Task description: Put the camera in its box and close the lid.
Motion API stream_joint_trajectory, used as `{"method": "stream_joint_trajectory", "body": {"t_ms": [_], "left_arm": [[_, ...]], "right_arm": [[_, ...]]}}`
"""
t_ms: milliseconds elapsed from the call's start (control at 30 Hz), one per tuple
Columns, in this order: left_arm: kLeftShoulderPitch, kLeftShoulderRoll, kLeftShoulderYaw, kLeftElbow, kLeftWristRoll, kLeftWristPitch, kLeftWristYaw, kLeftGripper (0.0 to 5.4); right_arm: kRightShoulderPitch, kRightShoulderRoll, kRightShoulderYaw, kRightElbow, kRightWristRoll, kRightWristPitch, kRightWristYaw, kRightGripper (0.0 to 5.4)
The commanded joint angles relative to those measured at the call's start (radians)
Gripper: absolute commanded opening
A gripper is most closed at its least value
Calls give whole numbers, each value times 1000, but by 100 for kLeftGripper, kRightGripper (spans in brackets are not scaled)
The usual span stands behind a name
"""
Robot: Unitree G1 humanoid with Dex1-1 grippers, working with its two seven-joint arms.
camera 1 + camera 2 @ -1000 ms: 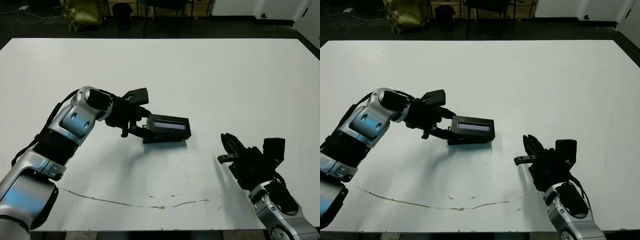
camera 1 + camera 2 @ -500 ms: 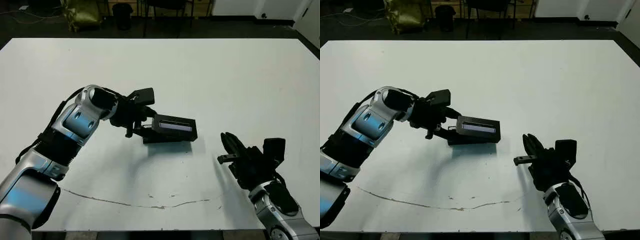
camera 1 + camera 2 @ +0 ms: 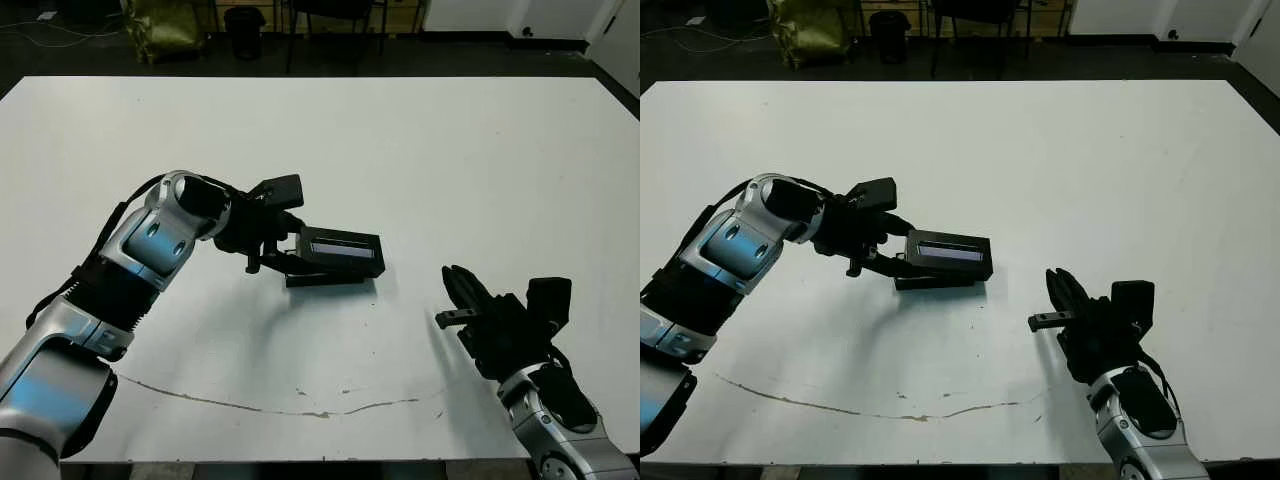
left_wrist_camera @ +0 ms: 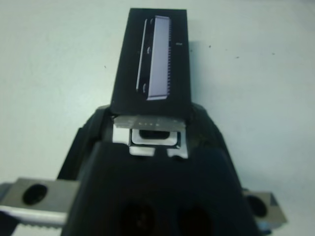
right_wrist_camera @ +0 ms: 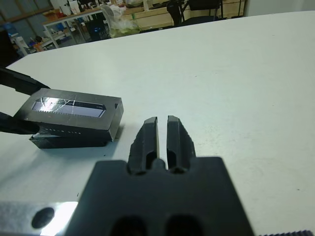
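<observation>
Black fingers of the right gripper (image 3: 458, 297) are pressed together with nothing between them; it hovers low over the near right part of the white table (image 3: 450, 160), well apart from everything else. A thin dark crack-like line (image 3: 300, 408) runs across the tabletop near its front edge, to the left of that gripper.

Farther in, around the middle of the table, the box (image 5: 69, 141) lies flat, seen as a low black edge. The lid (image 3: 341, 250) sits over it, with its glossy bluish-grey strip facing up; its right end is down near the box, while its left end is raised, so it rests tilted and not fully seated. In the right wrist view the lid also overhangs the box slightly on the right.

On the lid's left end is the left gripper (image 3: 283, 248), its fingers pinching that end from the front and back sides. The left arm (image 3: 150, 240) reaches in from the near left. Whether the camera lies inside the box cannot be told; it is not visible anywhere on the table.

Beyond the far edge stand dark chair legs and a yellowish bag (image 3: 165, 25) on the floor.
</observation>
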Motion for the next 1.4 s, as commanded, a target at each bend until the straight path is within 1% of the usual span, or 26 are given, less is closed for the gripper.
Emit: {"method": "stream_joint_trajectory", "body": {"t_ms": [33, 100, 233, 367, 400, 467, 533, 700, 733, 800, 900, 967, 1067, 1200, 1300, 1400], "left_arm": [[-1, 19, -10, 19, 26, 8, 8, 225], [-6, 26, -18, 17, 34, -2, 2, 225], [-23, 29, -24, 43, 31, -3, -26, 225], [-34, 35, -33, 51, 41, -4, -39, 225], [-36, 35, -34, 52, 43, -1, -40, 225], [-39, 38, -37, 54, 47, -2, -43, 225], [-40, 40, -39, 57, 52, -7, -44, 225], [-39, 48, -44, 56, 68, -13, -40, 225], [-39, 50, -43, 59, 68, -22, -40, 225], [-37, 52, -40, 70, 65, -41, -41, 225], [-36, 56, -41, 77, 69, -47, -38, 225], [-32, 60, -39, 77, 70, -60, -37, 225], [-28, 68, -38, 86, 67, -61, -44, 225], [-12, 79, -29, 110, 57, -83, -52, 225], [5, 85, -17, 122, 42, -70, -58, 225], [19, 89, -8, 141, 33, -74, -63, 225]], "right_arm": [[15, -12, 5, 7, -21, 2, -5, 0], [14, -8, -3, 9, -2, 11, 3, 0], [17, -1, 0, 10, -10, 5, -6, 0], [19, 3, -1, 0, -6, 18, -14, 0], [19, 1, 0, 6, -10, 11, -13, 0], [19, 3, -3, 32, -2, -32, 13, 0], [17, 1, -5, 25, 2, -5, 5, 0], [21, -3, 1, 8, -4, -2, -1, 0], [19, -4, -2, 4, 4, 13, -2, 0], [15, -3, -4, 6, 5, 20, -4, 0], [17, -3, 3, 2, -13, 11, -13, 0], [16, 3, 0, -3, -4, 24, -19, 0], [13, 0, -2, 3, -9, 21, -20, 0], [12, 3, -13, -7, 17, 36, -16, 0], [12, 1, -17, -15, 23, 50, -22, 0], [12, -2, -22, -4, 29, 27, -4, 0]]}}
